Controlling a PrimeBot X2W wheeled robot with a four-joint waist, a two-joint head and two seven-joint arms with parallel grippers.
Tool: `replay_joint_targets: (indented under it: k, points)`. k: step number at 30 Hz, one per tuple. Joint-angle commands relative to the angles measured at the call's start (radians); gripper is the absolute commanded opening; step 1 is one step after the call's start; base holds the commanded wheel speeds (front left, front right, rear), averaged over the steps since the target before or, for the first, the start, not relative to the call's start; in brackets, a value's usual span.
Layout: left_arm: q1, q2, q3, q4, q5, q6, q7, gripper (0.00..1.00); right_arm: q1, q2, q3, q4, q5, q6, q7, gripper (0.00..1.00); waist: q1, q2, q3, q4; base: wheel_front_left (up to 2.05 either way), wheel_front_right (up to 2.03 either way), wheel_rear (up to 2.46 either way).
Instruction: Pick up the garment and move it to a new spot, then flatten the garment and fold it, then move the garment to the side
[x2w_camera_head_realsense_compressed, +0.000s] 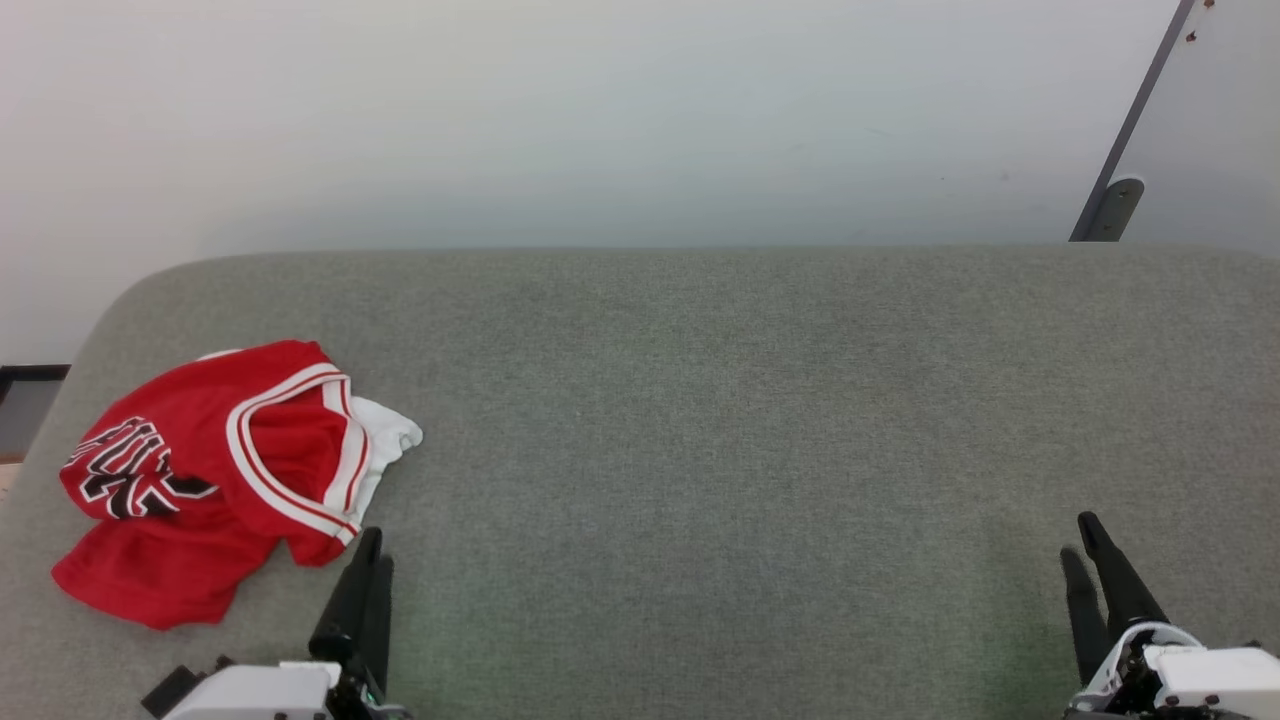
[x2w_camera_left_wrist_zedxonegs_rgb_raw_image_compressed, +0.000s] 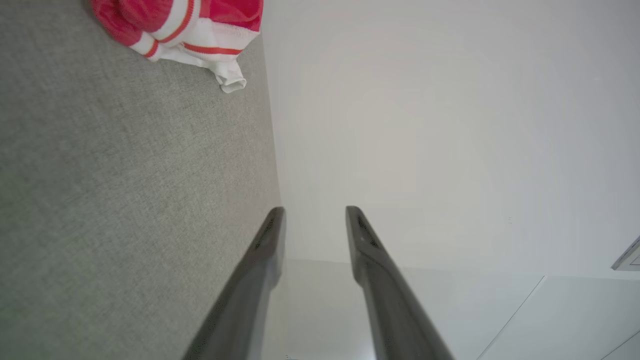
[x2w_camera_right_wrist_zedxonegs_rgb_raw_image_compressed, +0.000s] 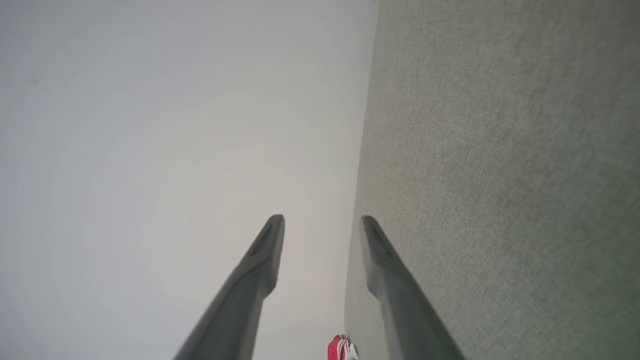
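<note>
Garment (x2w_camera_head_realsense_compressed: 200, 480) lay crumpled on the tabletop (x2w_camera_head_realsense_compressed: 700, 400), every step still ahead (I judged). My left tool (x2w_camera_head_realsense_compressed: 378, 548) hovered just beside it, right tool (x2w_camera_head_realsense_compressed: 1077, 537) well apart, both spread and empty.

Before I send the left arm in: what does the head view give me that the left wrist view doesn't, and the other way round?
Head view adds: the whole crumpled jersey with its black lettering, lying at the left end of the grey surface; the right pincer, far from it; a grey strut against the wall.
Left wrist view adds: the clear gap between the fingers of the left pincer, nothing held.
Shared: the jersey's striped trim and white edge, the grey surface, the white wall, the left pincer.
</note>
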Motion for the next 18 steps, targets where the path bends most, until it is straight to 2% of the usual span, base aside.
replay_joint_targets:
  k: [1, 9, 18]
  points:
    - [-0.014, 0.004, 0.0, -0.013, 0.006, 0.0, -0.006, 1.0, -0.015, -0.001, -0.001, -0.01, 0.001, 0.0, -0.001, 1.0, 0.0, 0.0, 0.0, 0.0, 0.0, 0.0, 0.0]
    - [-0.025, 0.022, -0.017, -0.025, 0.068, 0.0, -0.047, 1.0, -0.037, -0.017, 0.009, -0.024, -0.035, 0.0, -0.022, 1.0, 0.0, 0.0, 0.001, 0.002, 0.0, 0.0, 0.0]
    - [-0.036, 0.037, -0.032, -0.029, 0.223, 0.006, -0.091, 1.0, -0.057, -0.064, 0.06, -0.03, -0.152, 0.0, -0.083, 1.0, 0.0, 0.0, 0.001, 0.005, 0.0, 0.0, 0.0]
